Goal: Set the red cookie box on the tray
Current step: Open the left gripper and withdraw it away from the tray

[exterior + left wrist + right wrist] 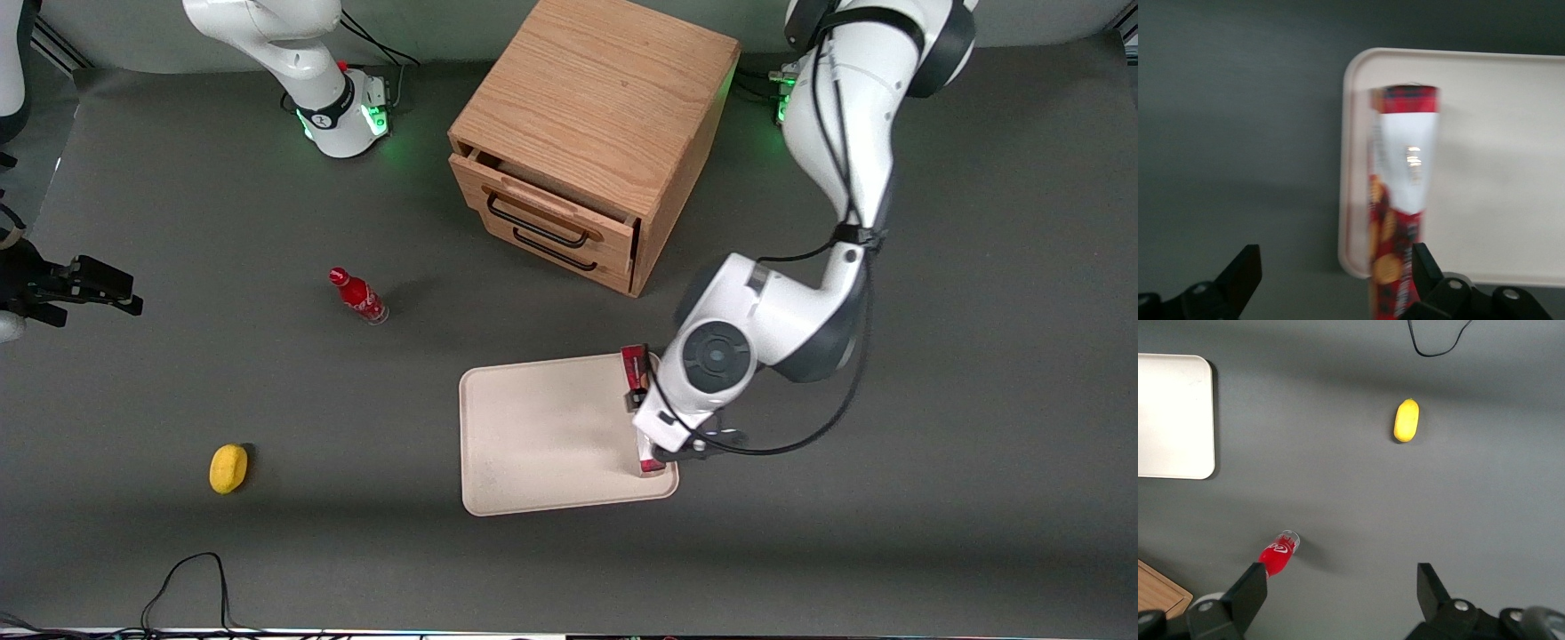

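Front view: the gripper (662, 444) sits under the left arm's wrist, over the tray (542, 436) at its edge toward the working arm's end. The red cookie box (634, 369) stands on its narrow edge directly beneath it, along that tray edge, mostly hidden by the wrist. The wooden drawer cabinet (591, 133) is farther from the camera. The red bottle (358, 296) and the yellow object (228, 468) lie well off toward the parked arm's end.

Left wrist view: the fingers (1238, 277) are spread wide. The box (1405, 193) is against one finger and well clear of the other, so not clamped. It stands just inside the tray (1498, 167) rim.

Right wrist view: the tray corner (1175, 417), the bottle (1276, 555) and the yellow object (1406, 421).
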Robot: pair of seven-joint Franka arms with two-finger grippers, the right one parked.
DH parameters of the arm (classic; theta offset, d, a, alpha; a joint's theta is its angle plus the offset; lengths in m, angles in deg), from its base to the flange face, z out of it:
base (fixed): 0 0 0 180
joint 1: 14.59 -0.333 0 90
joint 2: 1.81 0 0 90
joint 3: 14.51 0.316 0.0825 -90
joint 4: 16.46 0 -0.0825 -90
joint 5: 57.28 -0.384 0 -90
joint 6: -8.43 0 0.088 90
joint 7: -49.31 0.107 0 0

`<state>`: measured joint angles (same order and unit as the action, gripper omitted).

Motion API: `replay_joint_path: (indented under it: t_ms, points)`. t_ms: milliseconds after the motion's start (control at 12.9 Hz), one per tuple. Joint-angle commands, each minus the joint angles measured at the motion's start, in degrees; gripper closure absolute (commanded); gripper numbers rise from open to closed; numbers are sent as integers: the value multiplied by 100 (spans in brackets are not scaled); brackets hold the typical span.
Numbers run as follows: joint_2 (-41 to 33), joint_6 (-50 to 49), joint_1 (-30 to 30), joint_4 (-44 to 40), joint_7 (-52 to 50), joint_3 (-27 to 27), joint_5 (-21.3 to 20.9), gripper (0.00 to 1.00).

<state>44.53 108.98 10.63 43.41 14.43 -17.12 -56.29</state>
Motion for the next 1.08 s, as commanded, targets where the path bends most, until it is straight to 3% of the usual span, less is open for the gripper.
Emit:
replay_joint_path:
  t_ms: [0,310,775,1007]
  points:
    - [-728,-693,-367,173,734,-3,-46,0]
    - [-2370,-686,-1008,1725,1358,15,-91,0]
    - [-4270,-695,-2063,3590,2431,15,-91,2]
    - [-4484,-1010,-2222,3769,2994,339,-108,2]
